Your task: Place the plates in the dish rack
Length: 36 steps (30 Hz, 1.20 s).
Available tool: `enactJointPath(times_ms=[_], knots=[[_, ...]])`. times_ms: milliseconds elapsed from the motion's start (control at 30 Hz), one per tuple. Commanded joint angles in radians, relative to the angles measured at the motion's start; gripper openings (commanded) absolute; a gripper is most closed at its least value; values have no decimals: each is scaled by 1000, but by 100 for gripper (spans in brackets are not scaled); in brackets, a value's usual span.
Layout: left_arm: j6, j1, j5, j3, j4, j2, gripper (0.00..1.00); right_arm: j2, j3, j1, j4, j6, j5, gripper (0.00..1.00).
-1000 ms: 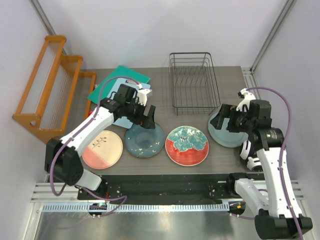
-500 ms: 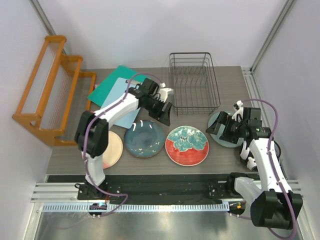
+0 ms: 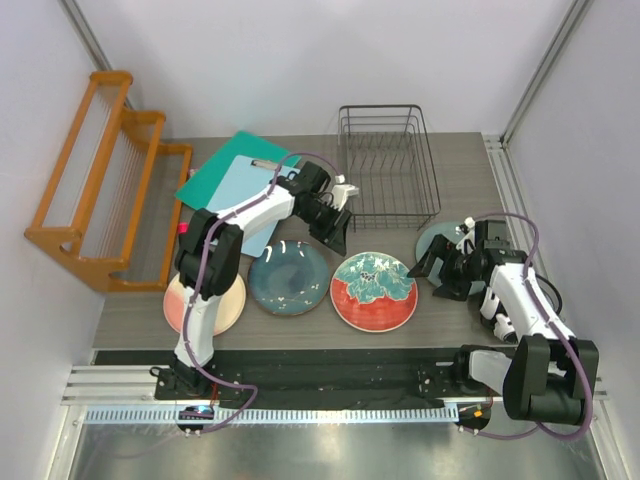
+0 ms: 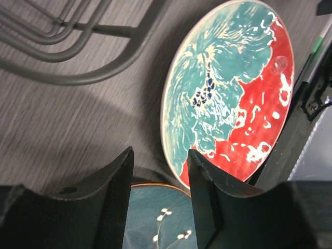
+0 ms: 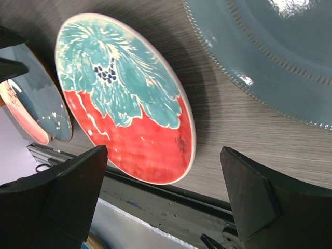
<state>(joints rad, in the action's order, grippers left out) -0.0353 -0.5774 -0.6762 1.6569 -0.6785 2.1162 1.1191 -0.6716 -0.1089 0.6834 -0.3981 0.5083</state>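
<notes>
Four plates lie in a row on the table: pink-and-cream (image 3: 200, 303), dark teal (image 3: 290, 280), red-and-teal floral (image 3: 373, 291) and pale grey-green (image 3: 440, 240). The dark wire dish rack (image 3: 345, 170) stands behind them with no plates in it. My left gripper (image 3: 335, 228) is open and empty, low over the gap between the rack, the teal plate (image 4: 155, 223) and the floral plate (image 4: 233, 93). My right gripper (image 3: 432, 275) is open and empty, between the floral plate (image 5: 124, 98) and the grey-green plate (image 5: 270, 46), whose near part my arm hides.
An orange wooden tiered rack (image 3: 100, 190) stands at the far left. A light blue clipboard (image 3: 235, 185) on a green board lies left of the dish rack. The table's front edge and black rail (image 3: 330, 362) run just below the plates.
My left gripper has swung right from above the teal plate to the gap beside the dish rack. My right gripper has come down and toward the floral plate's right edge.
</notes>
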Motion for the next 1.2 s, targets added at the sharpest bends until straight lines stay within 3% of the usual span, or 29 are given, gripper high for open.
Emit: enactJointPath(times_ms=[0, 233, 500, 633, 700, 733, 833, 967, 1100, 1167], knots=[[-21, 2, -118, -5, -10, 31, 47, 42, 15, -5, -38, -39, 10, 96], [-38, -15, -155, -71, -13, 30, 48, 97, 36, -5, -59, -85, -47, 95], [-11, -24, -255, -88, -20, 68, 48, 111, 138, 3, -191, -143, 44, 95], [31, -30, -301, -103, 31, 99, 29, 128, 159, 8, -216, -157, 64, 96], [69, -32, -310, -103, 39, 108, 24, 131, 165, 9, -240, -166, 84, 96], [75, -32, -310, -101, 46, 113, 13, 133, 174, 8, -248, -173, 91, 96], [103, -32, -310, -106, 59, 116, 0, 134, 196, 9, -292, -194, 124, 97], [132, -32, -310, -140, 88, 103, 0, 143, 204, 17, -326, -208, 154, 93], [169, -32, -306, -177, 158, 96, 0, 127, 210, 46, -338, -217, 185, 78], [181, -32, -310, -175, 161, 108, 0, 120, 211, 57, -334, -212, 194, 76]])
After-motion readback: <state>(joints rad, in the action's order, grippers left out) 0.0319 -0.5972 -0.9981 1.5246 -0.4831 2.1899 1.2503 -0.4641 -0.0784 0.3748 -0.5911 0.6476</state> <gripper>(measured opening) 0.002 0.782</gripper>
